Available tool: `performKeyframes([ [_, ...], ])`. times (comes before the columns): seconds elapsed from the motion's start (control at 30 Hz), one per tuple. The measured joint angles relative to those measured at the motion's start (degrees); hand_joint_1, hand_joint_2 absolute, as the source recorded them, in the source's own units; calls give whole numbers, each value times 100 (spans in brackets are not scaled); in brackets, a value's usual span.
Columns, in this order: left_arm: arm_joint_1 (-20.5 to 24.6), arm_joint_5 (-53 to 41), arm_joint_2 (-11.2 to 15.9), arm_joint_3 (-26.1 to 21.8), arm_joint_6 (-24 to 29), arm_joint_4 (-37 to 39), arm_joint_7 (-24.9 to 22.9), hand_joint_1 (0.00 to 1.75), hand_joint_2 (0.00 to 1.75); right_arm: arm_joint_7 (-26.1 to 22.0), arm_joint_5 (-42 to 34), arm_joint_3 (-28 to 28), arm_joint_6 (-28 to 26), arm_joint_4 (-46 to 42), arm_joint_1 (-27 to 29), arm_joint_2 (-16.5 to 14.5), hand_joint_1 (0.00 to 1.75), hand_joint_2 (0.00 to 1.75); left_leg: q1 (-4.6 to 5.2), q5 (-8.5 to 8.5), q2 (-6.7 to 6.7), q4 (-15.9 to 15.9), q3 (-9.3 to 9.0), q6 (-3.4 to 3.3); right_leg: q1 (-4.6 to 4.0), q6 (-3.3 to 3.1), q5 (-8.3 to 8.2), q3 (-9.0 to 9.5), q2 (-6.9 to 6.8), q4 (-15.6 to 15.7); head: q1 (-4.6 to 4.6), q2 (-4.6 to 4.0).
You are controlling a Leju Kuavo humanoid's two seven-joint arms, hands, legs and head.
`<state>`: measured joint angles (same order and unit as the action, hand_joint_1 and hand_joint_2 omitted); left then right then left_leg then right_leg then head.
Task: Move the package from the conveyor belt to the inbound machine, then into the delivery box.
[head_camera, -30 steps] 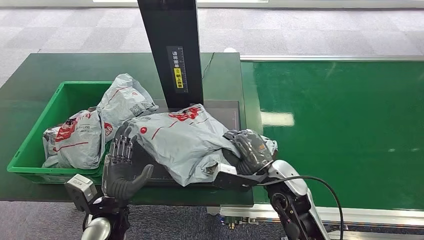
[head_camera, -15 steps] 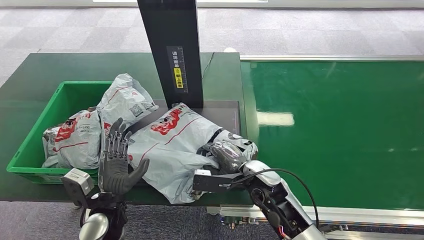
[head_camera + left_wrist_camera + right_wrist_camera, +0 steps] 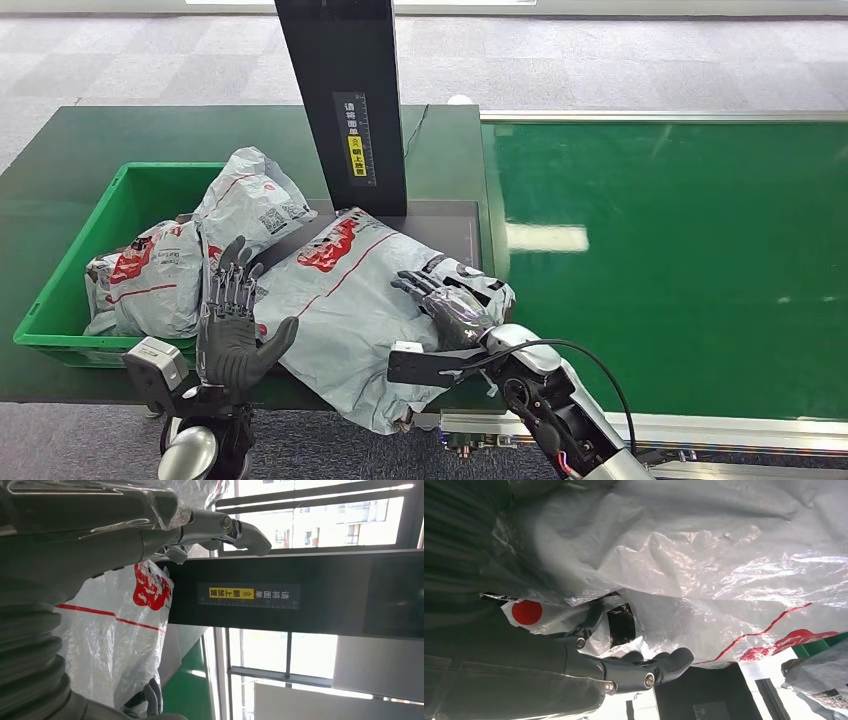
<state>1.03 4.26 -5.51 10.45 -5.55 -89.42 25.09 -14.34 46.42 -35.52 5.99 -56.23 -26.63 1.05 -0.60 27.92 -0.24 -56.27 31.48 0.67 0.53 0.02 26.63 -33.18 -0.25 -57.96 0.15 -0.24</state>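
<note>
1. Since half a second ago the package [image 3: 345,300] has slid a little further toward the near edge of the surface [image 3: 90,150], one corner now hanging over that edge, and the fingers of the right robot hand [image 3: 450,305] have spread flat on top of it instead of curling.
2. Nearest in the head view, the left robot hand [image 3: 232,325] stands upright with fingers wide apart and palm toward the package's near end; whether it touches the bag I cannot tell.
3. The right robot hand rests on the package's right end with fingers stretched out, pressing rather than gripping.
4. The package is a soft grey plastic mailer, crumpled and glossy, with red printing and a thin red stripe; it lies across the dark flat plate [image 3: 450,225] of the inbound machine, at the foot of its black post [image 3: 345,100].
5. The right wrist view shows the wrinkled film close up, a red dot [image 3: 527,612] and a black label under the fingers [image 3: 664,665].
6. The left wrist view shows the post's yellow sticker [image 3: 231,593] and windows behind.
7. Left of the plate, a green plastic box [image 3: 110,215] holds other grey bags [image 3: 150,275].
8. Farther right runs the shiny green conveyor belt [image 3: 680,250].
</note>
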Motion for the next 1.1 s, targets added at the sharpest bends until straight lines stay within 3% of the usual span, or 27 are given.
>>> performKeyframes([
  [0.3, -1, -21, 0, 0, 5, 0, -5, 0, 175, 2, -54, -33, -30, 29, -4, 2, 0, 175, 0, 0, 0, 0, 0, 0, 0, 0, 0, 0, 0, 0, 1, 0],
  [0.43, -11, -716, 26, 44, 139, 3, -142, 0, 175, -30, -530, 99, -207, -137, 141, 14, 0, 175, 0, 0, -1, -1, -1, 0, 0, 0, 0, -1, -1, 0, 1, 1],
  [0.67, -136, -2636, 184, 484, -312, 103, -651, 0, 175, -388, -1525, 842, -553, -1095, 879, 35, 0, 175, 1, 6, -2, -1, 4, 0, 1, 1, 3, -8, -1, 2, 1, 1],
  [0.83, 133, -4236, 398, 1230, -740, 467, -637, 0, 175, -480, -1622, 1468, -878, -1715, 1382, -67, 0, 175, 1, 6, -4, -1, 4, -1, 2, 1, 2, -6, -5, 3, -1, 0],
  [0.97, 308, -4368, 480, 1727, -872, 708, -447, 0, 175, -646, -1928, 2012, -908, -2242, 1742, -188, 0, 175, 1, 6, 2, -1, 2, 0, 2, 1, 1, -6, 0, 3, -1, 1],
  [1.1, 423, -4340, 529, 1932, -896, 820, -392, 0, 175, -787, -2182, 2456, -1000, -2705, 1996, -326, 0, 175, 1, 6, 1, -1, 3, 0, 1, 1, 2, -7, 0, 3, -1, 2],
])
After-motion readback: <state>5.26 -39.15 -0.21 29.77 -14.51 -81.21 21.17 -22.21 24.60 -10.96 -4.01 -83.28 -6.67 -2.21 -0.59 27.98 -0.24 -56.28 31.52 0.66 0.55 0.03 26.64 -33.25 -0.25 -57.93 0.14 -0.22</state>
